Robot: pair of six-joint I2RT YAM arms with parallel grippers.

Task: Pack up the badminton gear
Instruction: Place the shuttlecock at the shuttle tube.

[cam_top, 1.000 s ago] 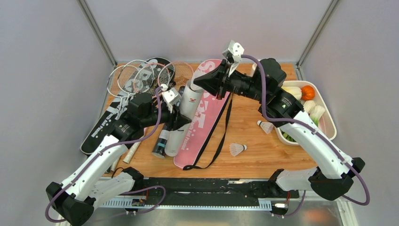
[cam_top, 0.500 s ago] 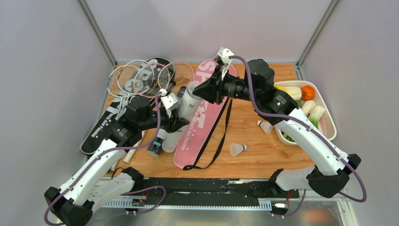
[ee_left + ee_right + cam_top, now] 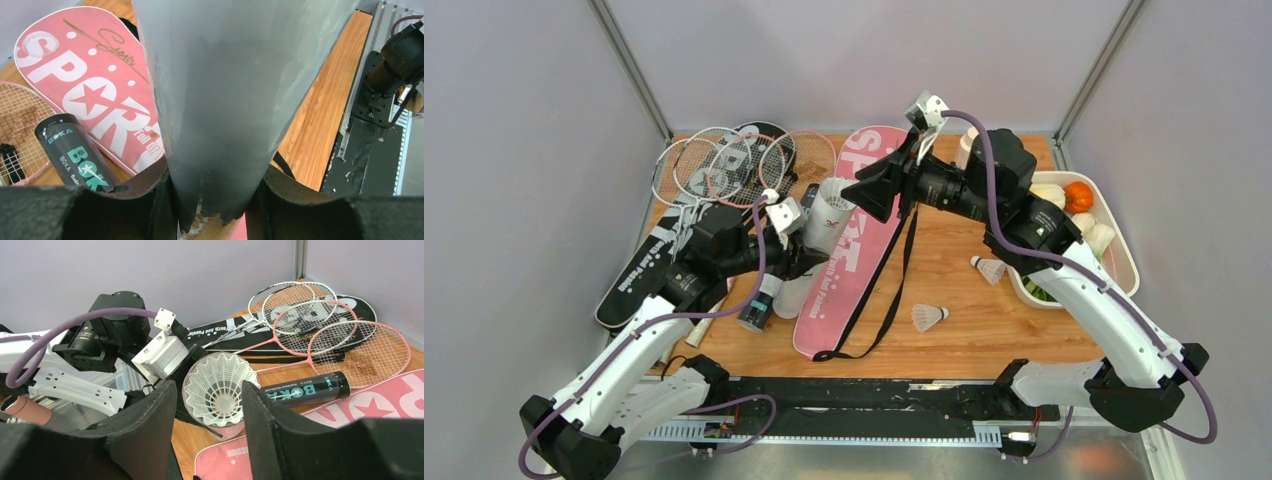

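The left gripper (image 3: pixel 212 200) is clamped on a long white tube (image 3: pixel 824 215), one finger pressed to each side of its lower part; the tube is held tilted above the table, its open mouth pointing up and toward the right arm, and its lower end sits close over the wooden table (image 3: pixel 984 330).

The right gripper (image 3: pixel 209 390) hangs just in front of that mouth with its fingers parted and nothing gripped between them; in the right wrist view a white feather shuttlecock (image 3: pixel 220 390) sits in the mouth of the tube, feathers outward, framed by the two black fingers (image 3: pixel 145 440); whether either finger touches the feathers I cannot tell.

A black BOKA tube (image 3: pixel 757 305) lies on the table just beside the white one, on its left; the pink SPORT bag (image 3: pixel 854 250) lies flat beneath and to the right of both tubes, its black strap (image 3: pixel 894 290) trailing toward the near edge.

Behind the left arm the white and pink rackets (image 3: pixel 724 165) are piled with heads overlapping on a black racket bag (image 3: pixel 639 270).

Two more shuttlecocks lie loose on the bare wood: one (image 3: pixel 929 317) near the strap, the other (image 3: pixel 990 268) close to the white tray (image 3: pixel 1124 262) of toy vegetables at the right edge.
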